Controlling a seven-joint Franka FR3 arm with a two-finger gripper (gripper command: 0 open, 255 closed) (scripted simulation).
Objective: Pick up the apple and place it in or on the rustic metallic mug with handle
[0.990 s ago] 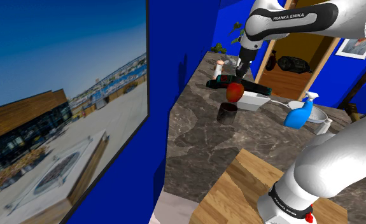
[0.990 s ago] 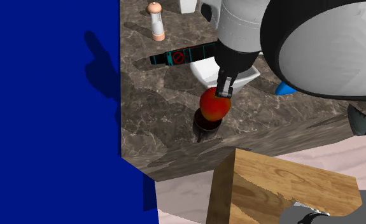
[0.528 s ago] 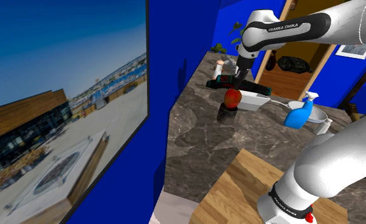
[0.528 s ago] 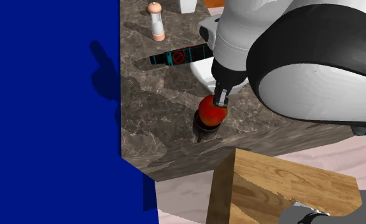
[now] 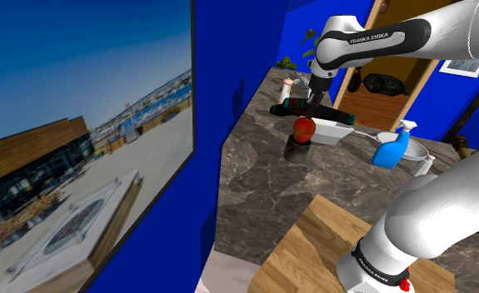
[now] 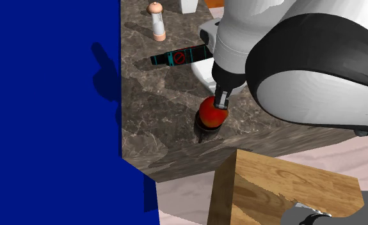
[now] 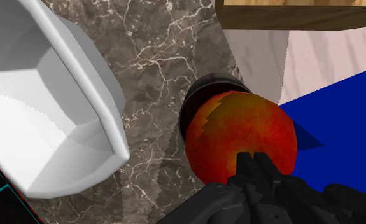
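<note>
Blue walls (image 5: 254, 50) stand beside a dark stone table (image 5: 271, 187) with pale veins. On the white arm (image 5: 412, 29) you can read the words "FRANKA EMIKA" in white letters. A flat black bar (image 6: 179, 57) lies on the table, and it has a round red "no" sign and blue-green stripes on it; I cannot read any words there.

The black pincer (image 7: 254, 160) points down at the red and yellow apple (image 7: 239, 133). Its two fingers are squeezed almost together and nip the top of the apple. The apple sits in the mouth of the dark round mug (image 7: 204, 89), and it covers most of the opening. The mug stands on the table near the edge.

Just beside the mug is a white dish (image 7: 54, 102), not touching it. A blue spray bottle (image 5: 391, 152) stands farther along the table. A small shaker with a peach top (image 6: 155, 19) stands upright behind the black bar. The arm's wooden box (image 5: 312, 241) is below the table's edge.
</note>
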